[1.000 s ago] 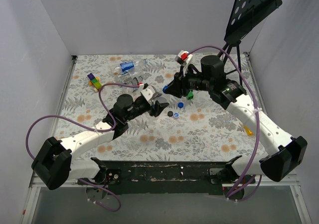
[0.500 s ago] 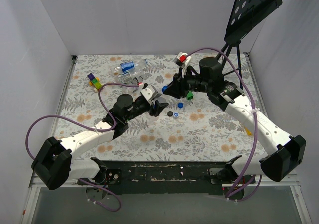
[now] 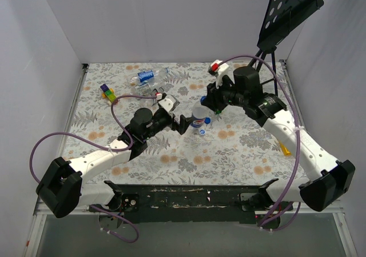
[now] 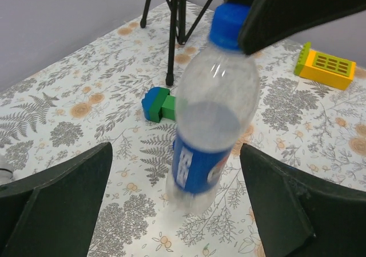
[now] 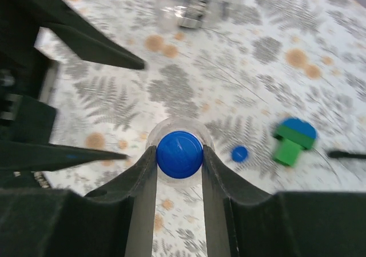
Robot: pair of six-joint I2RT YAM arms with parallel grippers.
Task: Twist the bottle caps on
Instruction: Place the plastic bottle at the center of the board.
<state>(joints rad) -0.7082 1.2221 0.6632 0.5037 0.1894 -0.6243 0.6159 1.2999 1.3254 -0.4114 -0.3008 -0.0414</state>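
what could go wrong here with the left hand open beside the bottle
The left hand stands open, clear of the bottle, so the right hand pinching the blue cap may just spin the whole bottle instead of tightening. The bottle leans in the left wrist view; it might fall toward the green block if released.

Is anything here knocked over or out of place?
Yes. Clear bottles lie on their sides at the far side, near scattered toy blocks, and a loose blue cap sits on the table. Only one bottle hangs in the air, its cap pinched by the right gripper, with the left gripper open beside it.
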